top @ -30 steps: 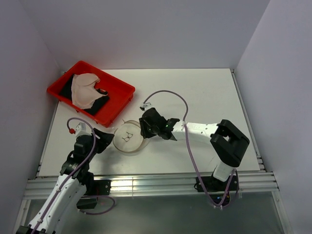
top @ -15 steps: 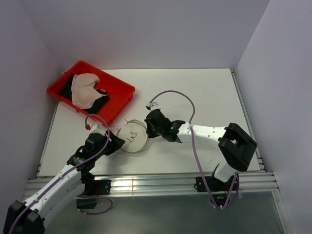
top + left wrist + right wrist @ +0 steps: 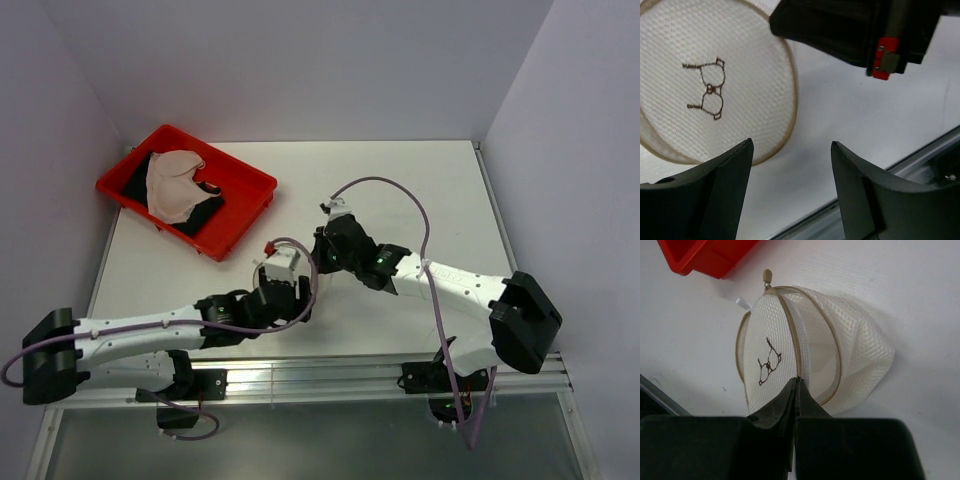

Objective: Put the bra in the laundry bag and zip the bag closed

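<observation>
The right gripper (image 3: 795,385) has its fingers pressed fully together on the edge of the laundry bag (image 3: 840,350). They pinch the tan rim of the bag's round face. The bag stands tipped on its side on the table (image 3: 400,190), just in front of the arm bases. Its round face with the small bra outline is turned toward the left arm, and the mesh body sags behind it. The zipper pull (image 3: 767,275) sticks up at the top of the rim, at the end away from the pinch. The pictures do not show how far the zip is open.

The left gripper (image 3: 791,147) is spread wide and holds nothing. It hovers just beside the bag's face, with one finger (image 3: 725,195) below the lower rim and the other over bare table. The right gripper's black body is close above it.

The bra (image 3: 172,185), a pale cupped garment, lies on dark cloth in the red tray (image 3: 225,157) at the far left of the table. It is well apart from the bag and from both grippers.

By this reading the task is at an early stage. The bag is gripped and propped up, probably so its mouth can be opened. Fetching the bra, putting it inside and closing the zip are all left to do.
</observation>
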